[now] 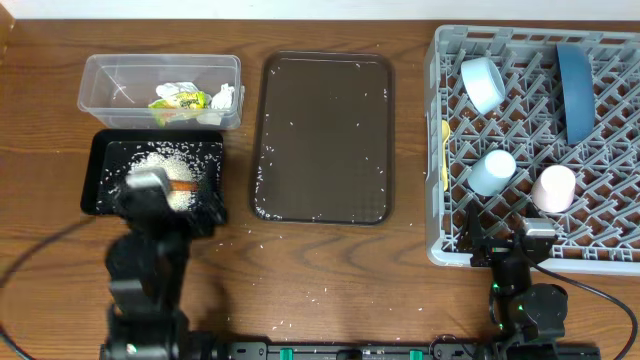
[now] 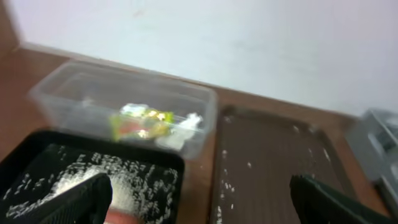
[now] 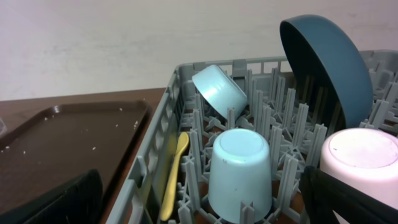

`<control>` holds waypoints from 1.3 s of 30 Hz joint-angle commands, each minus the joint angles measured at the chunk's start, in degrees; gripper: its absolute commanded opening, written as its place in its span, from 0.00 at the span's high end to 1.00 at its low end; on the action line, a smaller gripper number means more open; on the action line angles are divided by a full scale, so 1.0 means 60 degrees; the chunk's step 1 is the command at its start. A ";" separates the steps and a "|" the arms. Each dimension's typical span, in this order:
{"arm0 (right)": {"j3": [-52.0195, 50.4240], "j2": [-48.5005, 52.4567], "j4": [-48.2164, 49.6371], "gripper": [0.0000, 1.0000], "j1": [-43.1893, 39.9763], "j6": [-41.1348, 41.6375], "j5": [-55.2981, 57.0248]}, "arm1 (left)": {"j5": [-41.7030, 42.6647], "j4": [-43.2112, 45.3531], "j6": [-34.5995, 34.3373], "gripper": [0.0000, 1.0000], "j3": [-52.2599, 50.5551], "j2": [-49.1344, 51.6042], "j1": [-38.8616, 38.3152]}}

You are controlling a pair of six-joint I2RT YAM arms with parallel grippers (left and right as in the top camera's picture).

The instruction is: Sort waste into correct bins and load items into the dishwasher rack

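The clear tub (image 1: 110,75) (image 2: 81,99) holds the yellow-green wrapper (image 1: 180,100) (image 2: 140,121) and white paper (image 1: 222,98). The black tray (image 1: 105,165) (image 2: 37,155) holds rice (image 1: 165,160) (image 2: 118,174) and the carrot (image 1: 183,186). My left gripper (image 1: 168,205) (image 2: 199,205) is open and empty over the black tray's near right part. The grey rack (image 1: 600,240) (image 3: 152,168) holds the dark blue plate (image 1: 575,90) (image 3: 323,62), light blue bowl (image 1: 483,82) (image 3: 217,90), light blue cup (image 1: 492,172) (image 3: 239,168), pink cup (image 1: 553,188) (image 3: 364,162) and yellow spoon (image 1: 444,150) (image 3: 174,174). My right gripper (image 1: 510,245) (image 3: 205,205) is open and empty at the rack's front edge.
A dark brown serving tray (image 1: 325,135) (image 2: 273,162) (image 3: 68,143) lies between the bins and the rack, with scattered rice grains on it. A few loose grains (image 1: 300,300) lie on the wooden table in front of it.
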 commanded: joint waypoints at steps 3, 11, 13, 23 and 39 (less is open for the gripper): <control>-0.0015 -0.0066 -0.0018 0.01 0.0080 0.0142 0.0091 | 0.0291 0.1253 0.1381 0.06 -0.2295 -0.2138 -0.0535; -0.0015 -0.0066 -0.0018 0.01 0.0080 0.0142 0.0091 | -0.0135 0.1741 0.1384 0.06 -0.4014 -0.3989 -0.0608; -0.0015 -0.0066 -0.0018 0.01 0.0080 0.0142 0.0091 | -0.0211 0.1738 0.1384 0.06 -0.4237 -0.4135 -0.0608; -0.0015 -0.0066 -0.0018 0.01 0.0080 0.0142 0.0091 | -0.0215 0.1169 0.1315 0.06 -0.4758 -0.4364 -0.0623; -0.0015 -0.0066 -0.0018 0.01 0.0080 0.0142 0.0091 | -0.0208 0.1195 0.1308 0.06 -0.4754 -0.4342 -0.0623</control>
